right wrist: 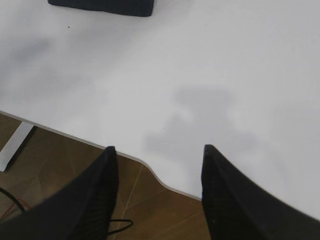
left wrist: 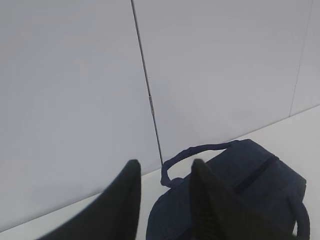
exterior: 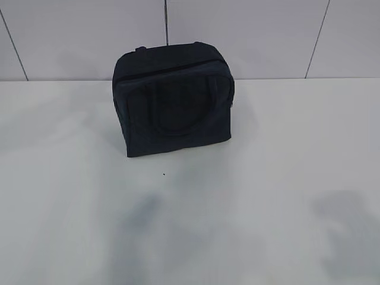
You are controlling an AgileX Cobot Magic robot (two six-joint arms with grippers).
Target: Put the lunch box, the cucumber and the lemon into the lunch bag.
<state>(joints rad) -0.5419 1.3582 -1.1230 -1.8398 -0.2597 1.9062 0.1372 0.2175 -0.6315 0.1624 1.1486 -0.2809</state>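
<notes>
Lunch bag [exterior: 172,104] upper middle on desk [exterior: 267,178], looks zipped. Both end effectors [left wrist: 164,172] [right wrist: 157,155] released, empty. Food unseen. Task looks done, or bag needs opening.

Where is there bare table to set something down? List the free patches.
Wide bare table in front of the lunch bag, down to the near edge. Bare strips on either side of the bag, up to the tiled wall. Nowhere crowded; only the bag stands there.
</notes>
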